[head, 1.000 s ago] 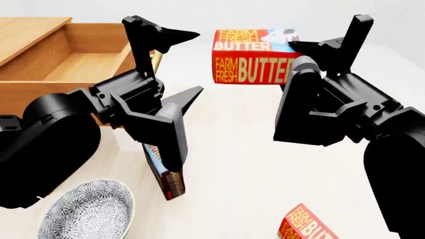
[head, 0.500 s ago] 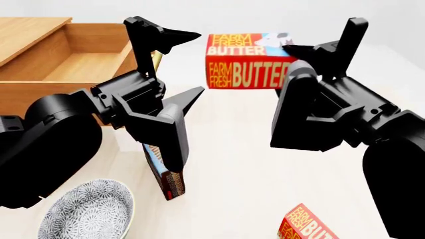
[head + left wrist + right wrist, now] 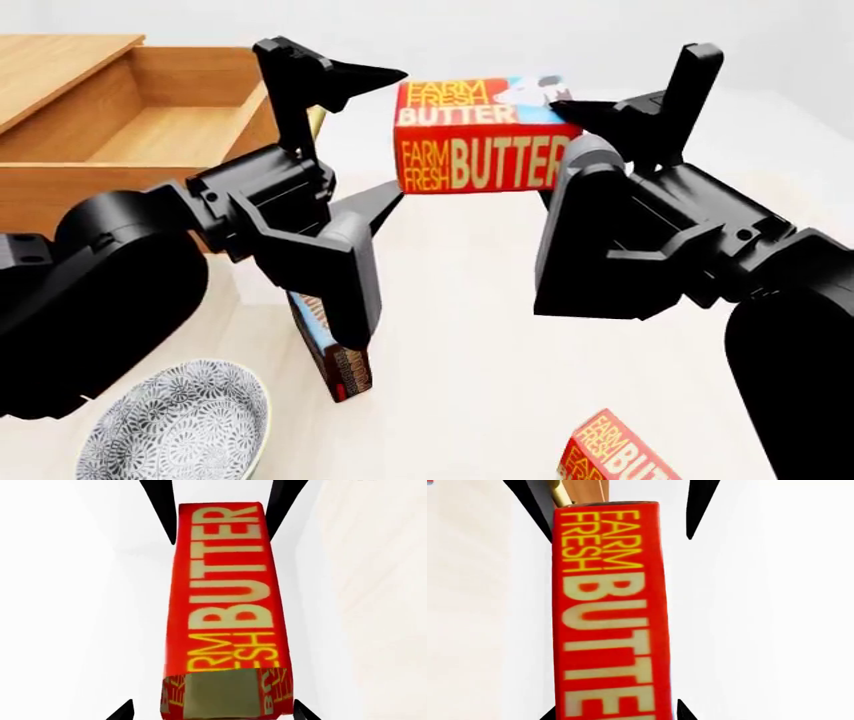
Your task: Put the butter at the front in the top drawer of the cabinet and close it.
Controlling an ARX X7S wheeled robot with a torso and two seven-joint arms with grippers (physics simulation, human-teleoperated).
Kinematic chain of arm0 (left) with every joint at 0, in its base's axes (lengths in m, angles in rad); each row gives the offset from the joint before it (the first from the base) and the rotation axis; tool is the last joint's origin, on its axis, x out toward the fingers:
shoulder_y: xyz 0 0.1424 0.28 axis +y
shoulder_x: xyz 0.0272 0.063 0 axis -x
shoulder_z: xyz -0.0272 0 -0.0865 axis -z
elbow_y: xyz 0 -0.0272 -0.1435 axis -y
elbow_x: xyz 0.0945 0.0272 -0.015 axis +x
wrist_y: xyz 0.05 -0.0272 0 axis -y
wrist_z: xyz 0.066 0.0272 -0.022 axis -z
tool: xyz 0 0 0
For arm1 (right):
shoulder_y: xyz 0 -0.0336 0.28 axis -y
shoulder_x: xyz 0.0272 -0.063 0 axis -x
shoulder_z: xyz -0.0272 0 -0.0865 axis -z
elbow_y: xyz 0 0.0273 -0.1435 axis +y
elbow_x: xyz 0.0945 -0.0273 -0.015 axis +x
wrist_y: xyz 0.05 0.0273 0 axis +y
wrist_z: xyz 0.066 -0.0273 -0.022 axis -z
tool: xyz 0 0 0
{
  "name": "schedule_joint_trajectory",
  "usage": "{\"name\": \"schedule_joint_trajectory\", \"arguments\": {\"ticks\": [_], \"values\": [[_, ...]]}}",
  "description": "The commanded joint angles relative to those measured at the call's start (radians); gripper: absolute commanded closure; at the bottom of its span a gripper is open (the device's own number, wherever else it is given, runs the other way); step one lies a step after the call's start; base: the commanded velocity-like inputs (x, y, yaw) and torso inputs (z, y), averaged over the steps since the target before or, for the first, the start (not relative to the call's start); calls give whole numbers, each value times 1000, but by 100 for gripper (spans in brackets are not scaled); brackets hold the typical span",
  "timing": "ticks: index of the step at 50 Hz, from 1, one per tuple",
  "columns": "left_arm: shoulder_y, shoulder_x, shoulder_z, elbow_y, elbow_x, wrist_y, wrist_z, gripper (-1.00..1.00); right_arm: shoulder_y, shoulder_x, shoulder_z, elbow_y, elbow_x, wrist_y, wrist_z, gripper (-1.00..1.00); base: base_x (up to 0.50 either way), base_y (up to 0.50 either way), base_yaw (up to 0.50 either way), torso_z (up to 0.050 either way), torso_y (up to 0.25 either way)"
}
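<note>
The butter (image 3: 487,135) is a red-orange box held in the air, lying lengthwise between my two grippers. My right gripper (image 3: 567,118) is shut on its right end; in the right wrist view the butter (image 3: 610,620) fills the space between the jaws of the right gripper (image 3: 615,711). My left gripper (image 3: 400,130) is open, its fingers above and below the box's left end. The left wrist view shows the butter (image 3: 227,605) with gaps to both fingers of the left gripper (image 3: 212,711). The top drawer (image 3: 174,125) of the cabinet (image 3: 54,60) stands open at the left.
A blue-and-brown pudding box (image 3: 334,350) stands on the table under my left gripper. A patterned bowl (image 3: 180,425) sits at the near left. A second butter box (image 3: 627,455) lies at the near right. The drawer's brass handle (image 3: 316,120) is just behind the left fingers.
My right gripper has carried the butter leftward. The box's left end now lies between the open left fingers. The left arm has barely moved.
</note>
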Motion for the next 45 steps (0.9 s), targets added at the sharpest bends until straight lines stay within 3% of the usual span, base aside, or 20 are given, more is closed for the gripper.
{"name": "schedule_joint_trajectory", "arguments": {"ticks": [1,45], "values": [[6,3,1,-2,-3,5,0,-100,26,-10,26,-15,-73,-24,2,100,0,0,0,0,0],[14,-2,-8,5,-1,43,-13,-100,18,-25,33,-43,-51,-19,-25,100,0,0,0,0,1]]}}
